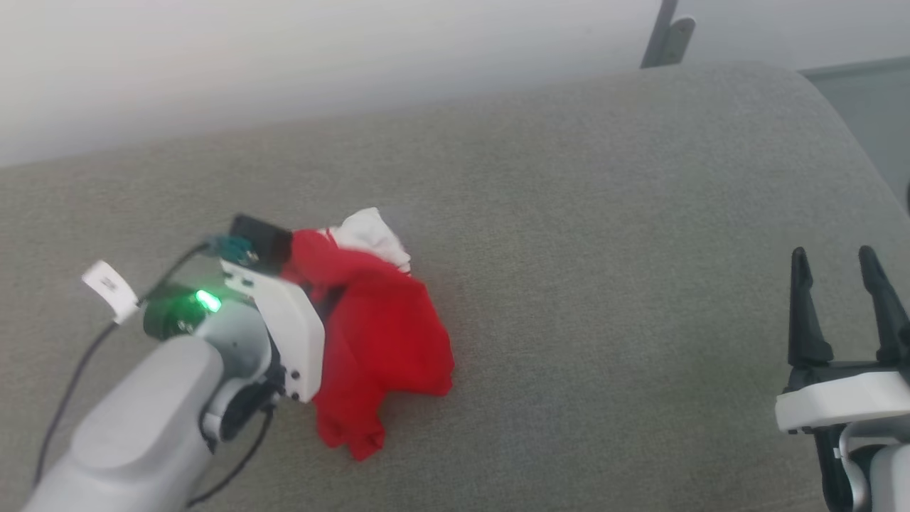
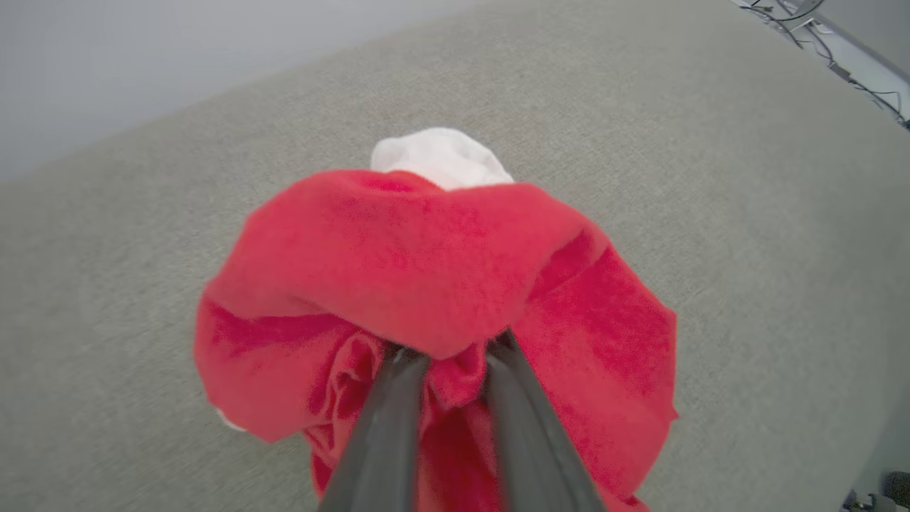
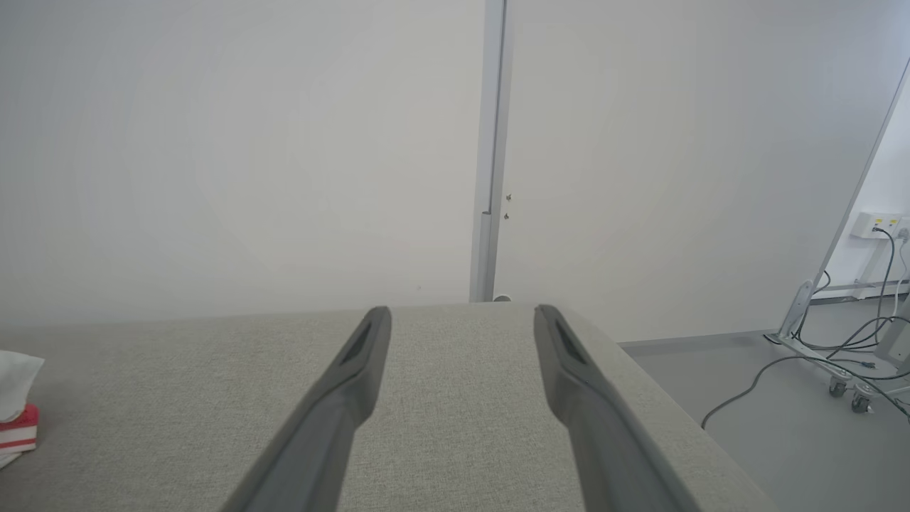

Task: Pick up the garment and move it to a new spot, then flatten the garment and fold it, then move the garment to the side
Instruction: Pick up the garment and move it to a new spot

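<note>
Since your left claw (image 2: 448, 350) is clamped on a wad of the garment (image 2: 426, 263), with red cloth squeezed between its fingers and the rest hanging bunched at the near left of the bench (image 1: 604, 213), I'd guess you're on the carry to a new spot. Can't tell if the low end touches the bench, so lift until the hem clears the top before you swing. Go slow and keep the pinch tight, because it looks like a small bite of cloth. Your right claw (image 1: 832, 250) sits spread wide, holding nothing, at the near right and well apart from the garment. There's loads of bare bench between them and further back. Watch the rounded far-right corner (image 1: 839, 121), where it drops to the floor (image 3: 711, 370), and the wall (image 1: 284, 57) behind the back edge.
</note>
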